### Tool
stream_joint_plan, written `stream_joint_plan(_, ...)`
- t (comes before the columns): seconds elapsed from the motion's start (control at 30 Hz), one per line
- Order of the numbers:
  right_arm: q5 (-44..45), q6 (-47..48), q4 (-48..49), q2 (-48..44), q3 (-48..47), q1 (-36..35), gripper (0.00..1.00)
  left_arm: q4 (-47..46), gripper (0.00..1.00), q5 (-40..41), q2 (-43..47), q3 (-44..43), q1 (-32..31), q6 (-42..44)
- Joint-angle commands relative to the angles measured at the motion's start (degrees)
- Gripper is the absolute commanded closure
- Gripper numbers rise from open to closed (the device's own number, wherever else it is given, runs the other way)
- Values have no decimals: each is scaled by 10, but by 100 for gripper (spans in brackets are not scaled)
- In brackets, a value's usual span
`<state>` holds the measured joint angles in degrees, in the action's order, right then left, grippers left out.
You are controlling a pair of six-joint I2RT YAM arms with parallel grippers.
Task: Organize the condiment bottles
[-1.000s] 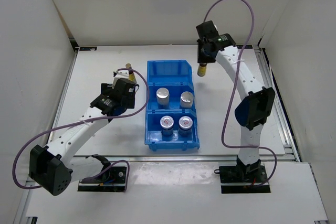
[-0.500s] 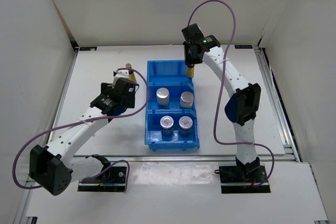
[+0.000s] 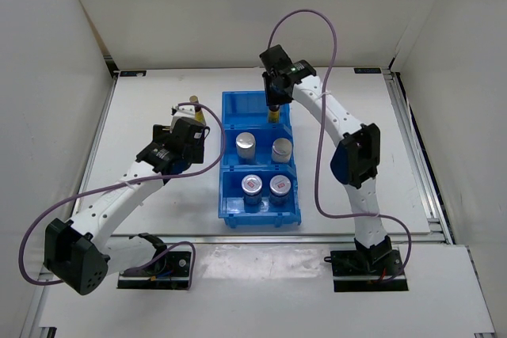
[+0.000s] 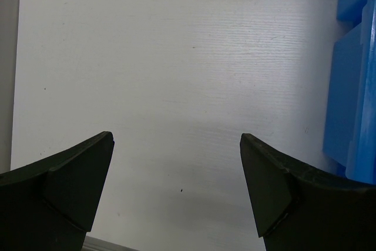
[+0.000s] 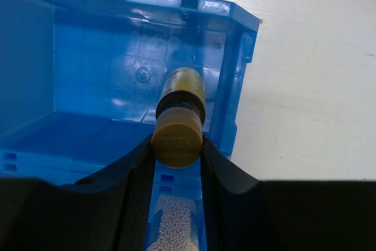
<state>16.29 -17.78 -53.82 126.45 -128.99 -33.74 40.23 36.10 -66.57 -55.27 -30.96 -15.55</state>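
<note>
In the overhead view the right gripper (image 3: 273,99) hangs over the upper compartment of the blue bin (image 3: 261,216). It is clenched on an amber bottle (image 3: 274,115) that points down into that compartment. The right wrist view shows the grip up close. Both fingers (image 5: 138,186) press the sides of the bottle's cap, and the body hangs below, inside the blue walls near the compartment's right-hand corner. Whether its base touches the floor cannot be told.

The second amber bottle (image 3: 197,113) stands upright on the white table (image 3: 142,108), just left of the bin's upper compartment, in the upper left-centre of the frame. The left gripper (image 3: 196,127) sits just below it in the picture, jaws spread wide and holding nothing. In the left wrist view its two dark fingers (image 4: 70,180) frame bare table, with only a sliver of the bottle at the top edge and the bin's wall along the right edge.

The bin's middle compartment holds the two silver-grey cylinders (image 3: 246,145), upright and side by side. The lower compartment holds the two blue jars (image 3: 252,186) with red-marked silver lids — also side by side.
</note>
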Motion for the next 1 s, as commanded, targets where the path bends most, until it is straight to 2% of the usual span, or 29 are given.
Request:
stream_joint_plan(0.0,2,-4,28,7,-25,2,100,-9,1,-7,-1,-22,1,4)
stream_joint_plan(0.07,2,-4,14,15,-25,2,90,-9,1,-7,-1,-22,1,4)
stream_joint_plan(0.1,2,-9,14,20,-25,2,78,-9,1,-7,-1,-22,1,4)
stream_joint_plan(0.17,2,-9,14,20,-11,2,70,-9,1,-7,-1,-22,1,4)
stream_joint_plan(0.2,2,-9,14,15,-6,-4,54,-9,1,-7,-1,-22,1,4)
stream_joint_plan(0.3,22,-15,14,-6,8,-4,31,-9,1,-7,-1,-22,1,4)
stream_joint_plan(0.33,29,-15,14,-12,8,-10,19,-9,1,-7,-6,-22,1,4)
stream_joint_plan(0.4,41,-22,14,-31,13,-10,9,-9,1,-2,-6,-22,1,-1)
stream_joint_plan(0.43,49,-28,14,-38,13,-10,0,-9,1,-1,-6,-22,1,-1)
stream_joint_plan(0.53,85,-34,2,-77,13,-22,0,-9,1,10,-6,-17,1,-8)
stream_joint_plan(0.67,154,-34,-9,-181,43,-53,0,-9,1,5,5,-17,6,-28)
stream_joint_plan(0.8,160,-55,-4,-295,184,-63,0,-9,1,-39,-1,-54,47,-65)
stream_joint_plan(0.97,110,-109,-4,-459,353,-70,0,-9,1,-116,-62,-191,95,-91)
